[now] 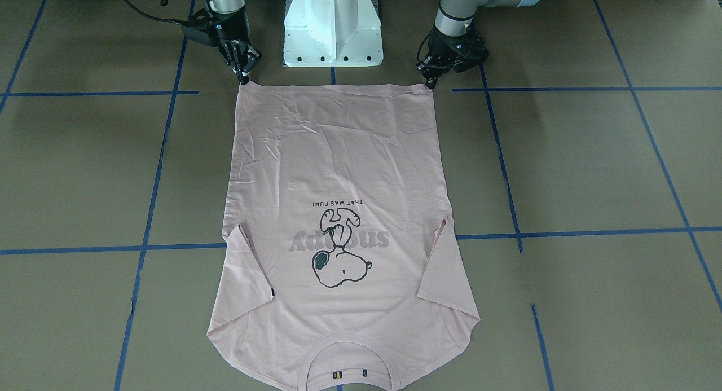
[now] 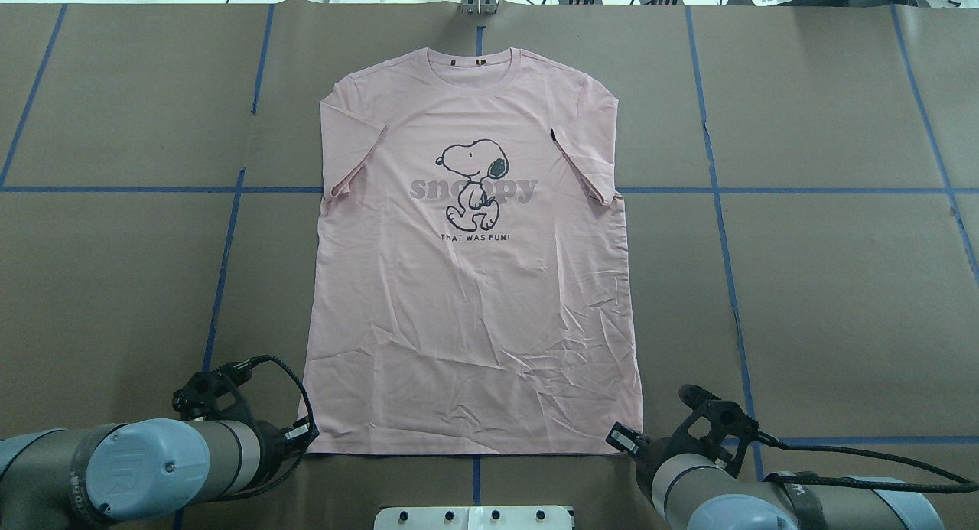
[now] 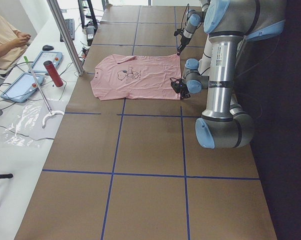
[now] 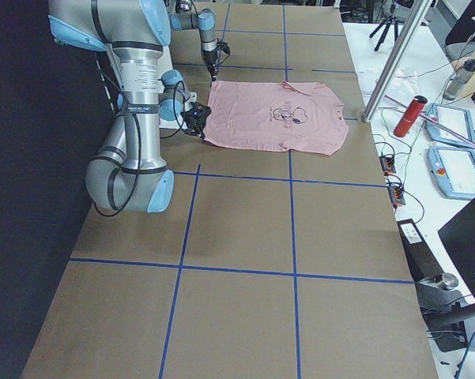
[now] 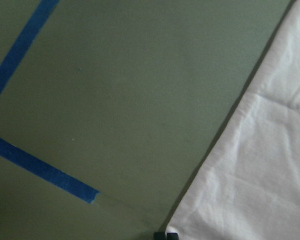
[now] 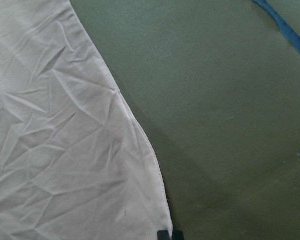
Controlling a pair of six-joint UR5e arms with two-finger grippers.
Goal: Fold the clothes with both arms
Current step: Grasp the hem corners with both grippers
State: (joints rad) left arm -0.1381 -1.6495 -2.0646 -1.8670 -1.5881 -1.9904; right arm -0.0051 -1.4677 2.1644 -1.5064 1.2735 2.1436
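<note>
The light pink T-shirt [image 1: 338,171] [image 2: 474,300] lies flat on the brown table, print up, collar at the far edge from the robot. Its hem runs straight between my two grippers. My left gripper [image 1: 430,85] stands at the hem's left corner [image 2: 310,430]; in the left wrist view its tips [image 5: 165,235] are closed together on the corner of the cloth [image 5: 259,175]. My right gripper [image 1: 244,79] stands at the hem's right corner [image 2: 619,437]; in the right wrist view its tips [image 6: 169,234] are closed on that corner of the cloth [image 6: 65,150]. Both sleeves lie folded in over the body.
The white pedestal base [image 1: 333,30] stands just behind the hem, between the arms. Blue tape lines [image 2: 719,232] cross the table. A side bench with tablets, a red bottle [image 3: 52,73] and a metal post [image 3: 65,35] runs beyond the collar end; a person sits there.
</note>
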